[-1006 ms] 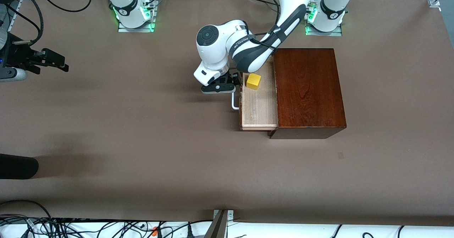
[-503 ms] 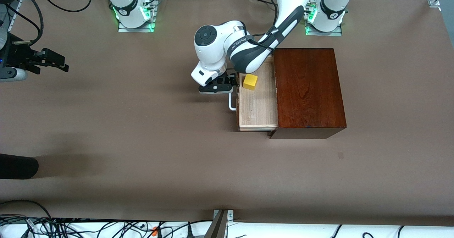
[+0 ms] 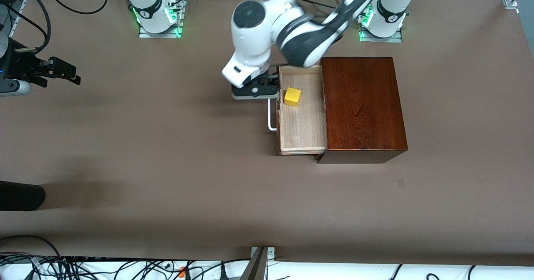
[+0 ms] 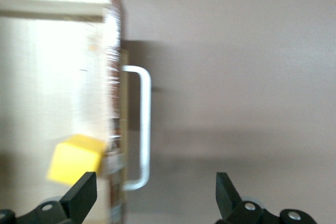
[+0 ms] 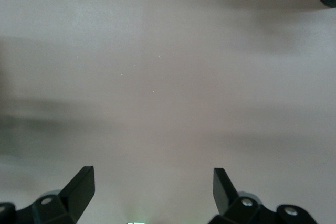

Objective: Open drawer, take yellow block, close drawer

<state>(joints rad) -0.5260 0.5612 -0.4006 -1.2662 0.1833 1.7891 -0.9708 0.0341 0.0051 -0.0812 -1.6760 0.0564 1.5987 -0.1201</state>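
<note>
Pale wood lines the drawer [image 3: 302, 123], pulled out of the dark box [image 3: 362, 107] toward the right arm's end. Its yellow block [image 3: 292, 97] sits near the front panel, clear of the walls. Left gripper [image 3: 255, 91] hovers over the white handle [image 3: 272, 115], fingers [image 4: 79, 196] spread wide, empty. Right gripper [image 5: 152, 195] waits over bare table [image 3: 167, 155], fingers apart.

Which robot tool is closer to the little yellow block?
Left. The left tool is open, right beside the drawer holding the yellow block. The right tool waits, open, at the right arm's end of the table.
</note>
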